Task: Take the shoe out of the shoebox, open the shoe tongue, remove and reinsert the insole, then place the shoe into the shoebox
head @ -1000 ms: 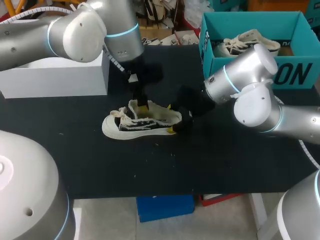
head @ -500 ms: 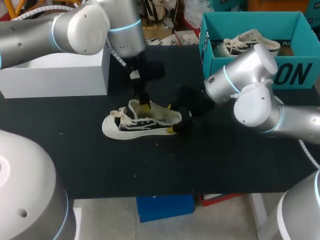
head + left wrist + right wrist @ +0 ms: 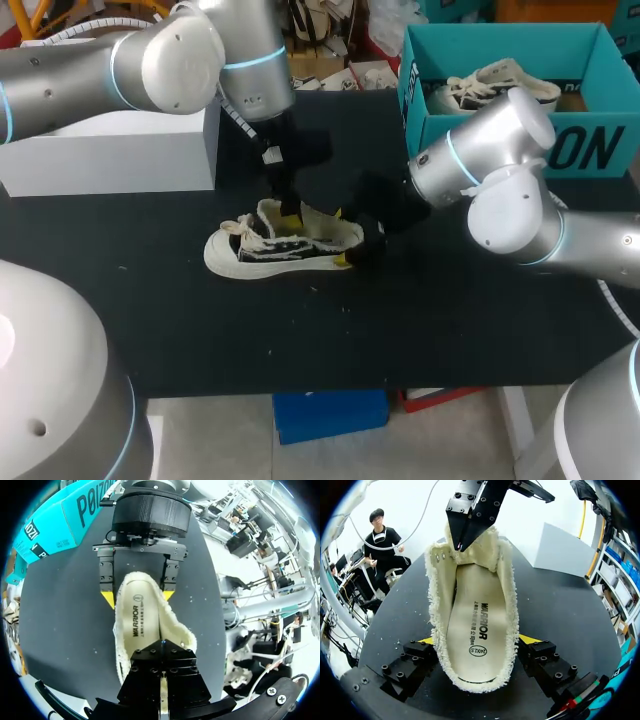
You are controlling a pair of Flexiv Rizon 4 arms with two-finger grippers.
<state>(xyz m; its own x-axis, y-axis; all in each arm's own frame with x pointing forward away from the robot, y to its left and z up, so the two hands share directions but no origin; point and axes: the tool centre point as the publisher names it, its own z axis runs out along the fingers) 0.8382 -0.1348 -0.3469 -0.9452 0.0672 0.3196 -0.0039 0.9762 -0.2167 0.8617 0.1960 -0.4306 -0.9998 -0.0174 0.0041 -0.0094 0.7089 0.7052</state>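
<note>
With our right gripper point(image 3: 340, 238) clamping the heel of the sneaker point(image 3: 270, 245) on the table point(image 3: 450, 320) and our left gripper point(image 3: 289, 212) pinched shut on the tongue point(image 3: 485, 550), we should peel it forward slowly to expose the insole point(image 3: 477, 625).

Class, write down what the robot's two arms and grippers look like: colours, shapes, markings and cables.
The left arm and right arm are silver-grey, with rounded joints ringed by light-blue bands. A black-and-white striped cable runs along the left one. The left gripper and right gripper are black and blocky, with small screws, each with two yellow-tipped fingers; the right sits on a ribbed black cylinder.
</note>
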